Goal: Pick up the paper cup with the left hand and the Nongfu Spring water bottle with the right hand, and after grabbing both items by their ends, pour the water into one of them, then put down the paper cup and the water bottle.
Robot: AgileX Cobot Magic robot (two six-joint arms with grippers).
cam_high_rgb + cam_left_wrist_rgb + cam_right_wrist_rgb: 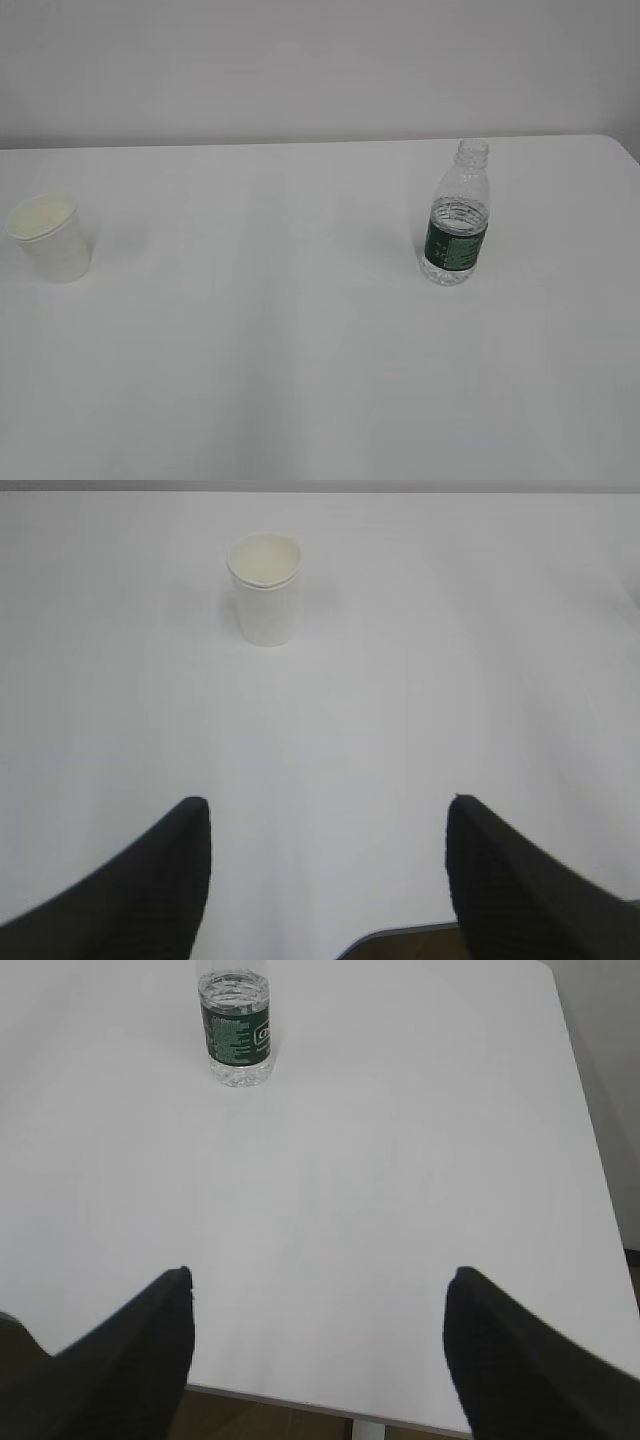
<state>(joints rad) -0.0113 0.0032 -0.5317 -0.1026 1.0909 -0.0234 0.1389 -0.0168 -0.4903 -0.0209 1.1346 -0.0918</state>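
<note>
Paper cup far left on the white counter in the exterior view, upright, mouth up, cream inside showing. Nongfu Spring water bottle well apart from it on the right half, upright too, capless neck at the top, dark green label band round the middle, clear water glinting in the ribbed base below the label. No arm in sight from this angle, just pale wall behind the counter's far edge.

Over to the left wrist view: left hand low at the bottom of the picture, jaws spread wide, nothing between them but bare counter. Paper cup standing ahead and a little to the left of the gap, well clear of both black fingers, rolled rim visible, soft shadow at its foot.

Now the right wrist view: right hand likewise low, jaws spread wide and holding nothing. Bottle up at the top left, upright, neck cut off by the picture's edge, label lettering too small to read. Counter's right edge and near edge both in view, darker floor below.
</note>
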